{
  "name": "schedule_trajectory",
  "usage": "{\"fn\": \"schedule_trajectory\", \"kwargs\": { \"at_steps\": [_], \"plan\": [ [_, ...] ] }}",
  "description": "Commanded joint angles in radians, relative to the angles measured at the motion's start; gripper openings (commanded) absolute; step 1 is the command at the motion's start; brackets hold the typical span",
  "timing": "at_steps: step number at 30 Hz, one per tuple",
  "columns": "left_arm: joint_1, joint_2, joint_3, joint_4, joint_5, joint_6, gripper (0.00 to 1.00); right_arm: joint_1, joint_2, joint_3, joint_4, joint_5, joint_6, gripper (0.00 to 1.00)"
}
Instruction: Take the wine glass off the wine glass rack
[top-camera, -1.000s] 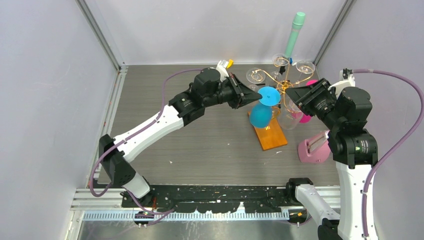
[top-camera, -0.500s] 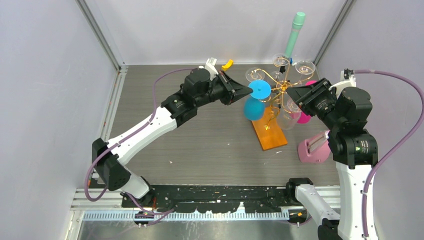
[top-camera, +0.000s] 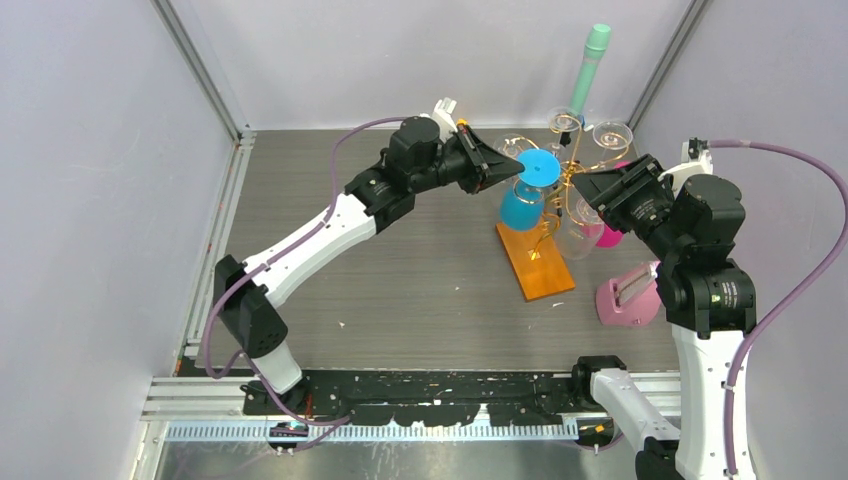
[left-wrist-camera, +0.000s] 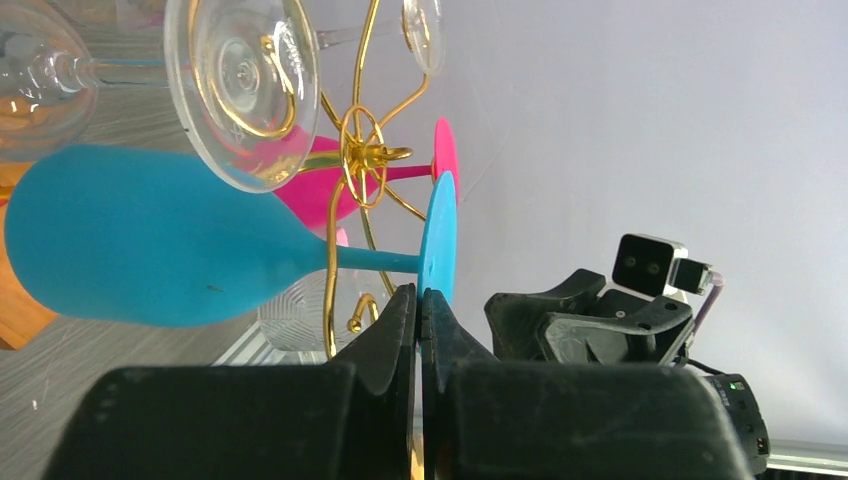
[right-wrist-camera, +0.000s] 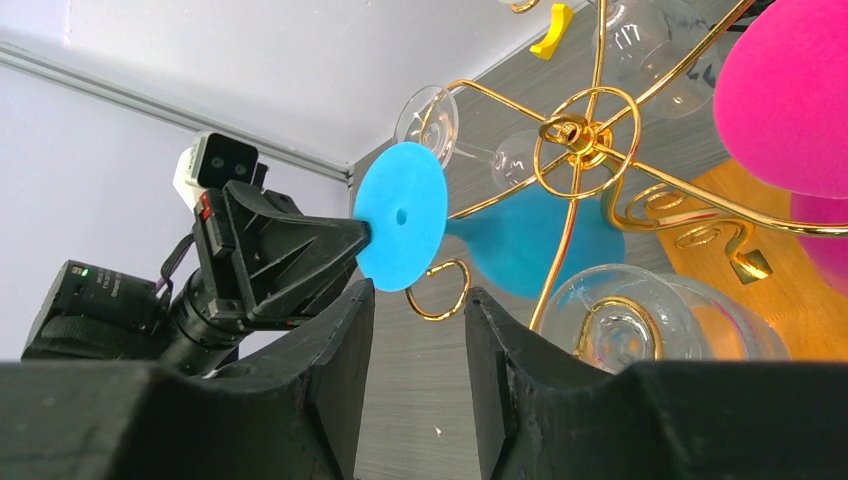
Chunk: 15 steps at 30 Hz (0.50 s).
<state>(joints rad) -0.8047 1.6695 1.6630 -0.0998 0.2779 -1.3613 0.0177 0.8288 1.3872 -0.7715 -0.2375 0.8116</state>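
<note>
The blue wine glass (top-camera: 520, 208) hangs foot-up beside the wine glass rack (top-camera: 570, 172), a gold wire stand on an orange wooden base (top-camera: 538, 268). My left gripper (top-camera: 518, 170) is shut on the rim of the glass's round blue foot (left-wrist-camera: 438, 235); in the left wrist view its jaws (left-wrist-camera: 420, 295) pinch the foot's edge. The stem passes close to a gold wire; contact is unclear. My right gripper (right-wrist-camera: 420, 295) stands open just right of the foot (right-wrist-camera: 402, 228), with an empty gold curl (right-wrist-camera: 445, 295) beyond its fingertips, untouched.
Clear glasses (left-wrist-camera: 245, 80) and a pink glass (right-wrist-camera: 790, 90) hang on the rack's other arms. A tall teal tube (top-camera: 590, 65) stands at the back. A pink object (top-camera: 628, 298) lies right of the wooden base. Side walls close in.
My left gripper carried the blue glass left, then back right and farther from the arms' bases. The right gripper's jaws have opened wider; that arm has barely moved.
</note>
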Motion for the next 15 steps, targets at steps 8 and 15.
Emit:
{"fn": "schedule_trajectory", "kwargs": {
  "at_steps": [8,15],
  "plan": [
    [-0.049,-0.003,0.068,0.012,0.069,0.060,0.00,-0.003,-0.025,0.002,0.068,-0.018,0.014,0.49],
    [-0.069,-0.027,0.027,0.017,0.088,0.057,0.00,-0.004,-0.035,-0.002,0.081,-0.020,0.033,0.51]
  ]
}}
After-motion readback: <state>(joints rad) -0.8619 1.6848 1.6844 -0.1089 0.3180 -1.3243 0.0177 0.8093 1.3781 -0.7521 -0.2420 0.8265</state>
